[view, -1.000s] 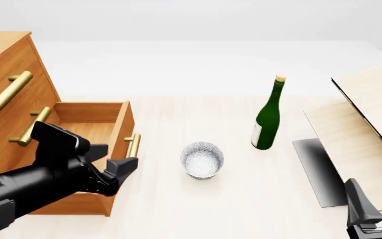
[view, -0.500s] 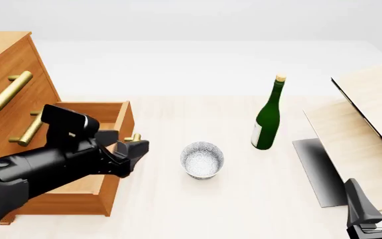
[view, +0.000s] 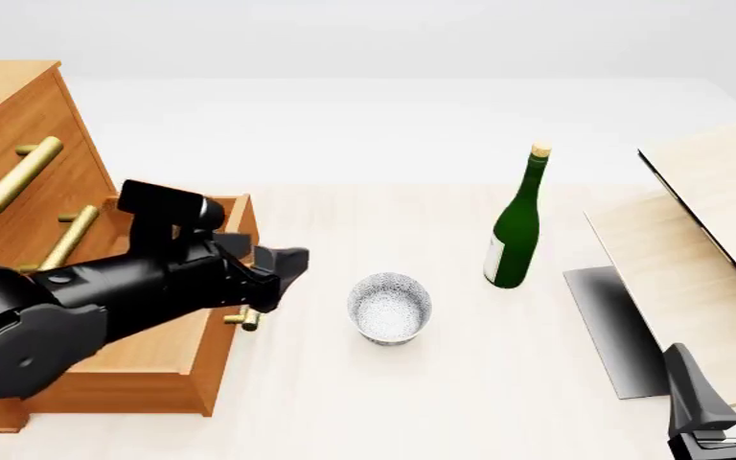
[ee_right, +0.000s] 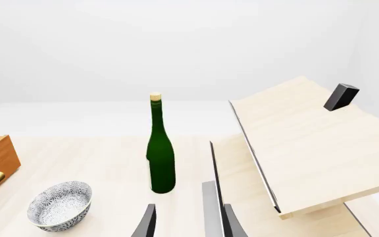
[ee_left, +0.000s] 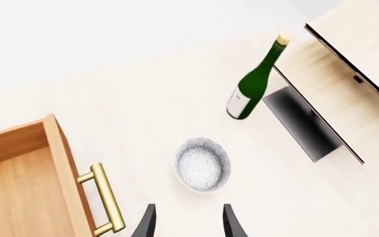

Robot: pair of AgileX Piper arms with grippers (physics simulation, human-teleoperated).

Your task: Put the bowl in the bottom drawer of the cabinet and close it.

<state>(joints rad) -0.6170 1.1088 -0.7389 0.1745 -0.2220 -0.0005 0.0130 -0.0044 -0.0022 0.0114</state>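
The left gripper [ee_left: 185, 222] hung open and empty, the bowl [ee_left: 203, 164] just ahead of its fingertips. The bottom drawer [view: 170, 316] of the cabinet [view: 16, 163] stood pulled out beside it. The right gripper [ee_right: 184, 223] was also open, holding nothing.

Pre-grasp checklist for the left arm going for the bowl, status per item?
1. Bottom drawer of the orange-brown wooden cabinet pulled out: ok.
2. Small white grey-speckled bowl upright on the pale table, standing free: ok.
3. Left gripper jaws apart and empty: ok.
4. Left gripper lined up on the bowl: not ok; the bowl sits ahead of the jaws, not between them.
5. Green glass bottle apart from the bowl: ok.
6. Right gripper clear of the bowl: ok, parked near the pale wood boards.
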